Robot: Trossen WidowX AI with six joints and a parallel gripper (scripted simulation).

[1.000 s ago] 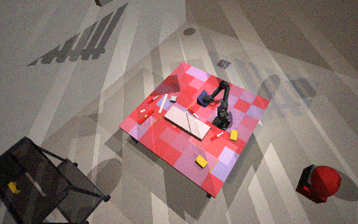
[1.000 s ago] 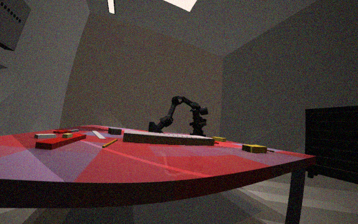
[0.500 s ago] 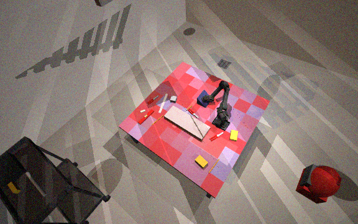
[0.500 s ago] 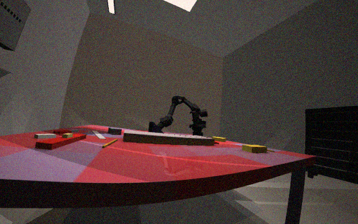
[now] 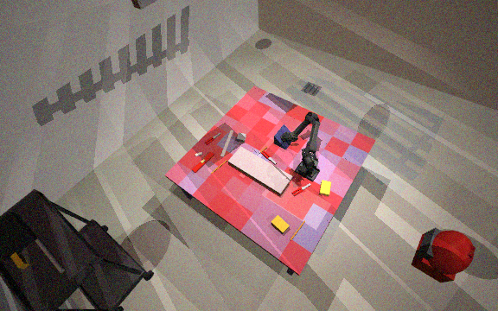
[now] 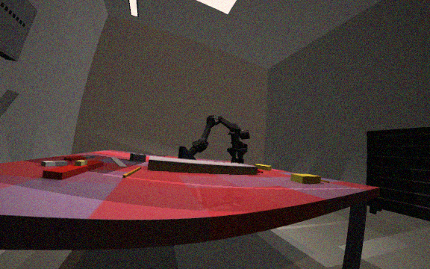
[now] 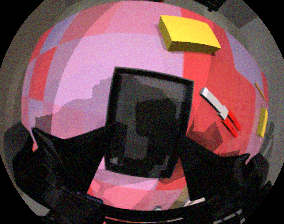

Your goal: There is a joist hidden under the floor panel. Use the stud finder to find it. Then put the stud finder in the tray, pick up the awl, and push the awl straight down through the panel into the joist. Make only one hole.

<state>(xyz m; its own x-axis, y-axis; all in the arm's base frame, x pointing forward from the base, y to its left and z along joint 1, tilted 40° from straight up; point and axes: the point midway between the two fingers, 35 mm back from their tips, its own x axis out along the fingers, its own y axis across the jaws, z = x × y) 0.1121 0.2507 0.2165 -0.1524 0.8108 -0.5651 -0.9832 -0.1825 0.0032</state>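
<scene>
Along the robot's side of the floor panel (image 5: 258,172) (image 6: 201,167), one red-and-white tool (image 5: 269,157) is seen close to the edge; whether it is the awl cannot be told. Farther from the panel stands the blue tray (image 5: 280,139) (image 6: 182,152) (image 7: 190,112), where the stud finder has probably been set down, though its outline is lost in the dark interior. Over the tray, the gripper (image 5: 290,137) (image 6: 191,154) (image 7: 146,132) is spread, pinching nothing. It should be raised straight up, with both fingers kept off the walls, before being swung away. Near the panel's right end, another red-and-white tool (image 5: 302,189) (image 6: 260,171) (image 7: 220,109) should be left undisturbed until the awl is identified.
</scene>
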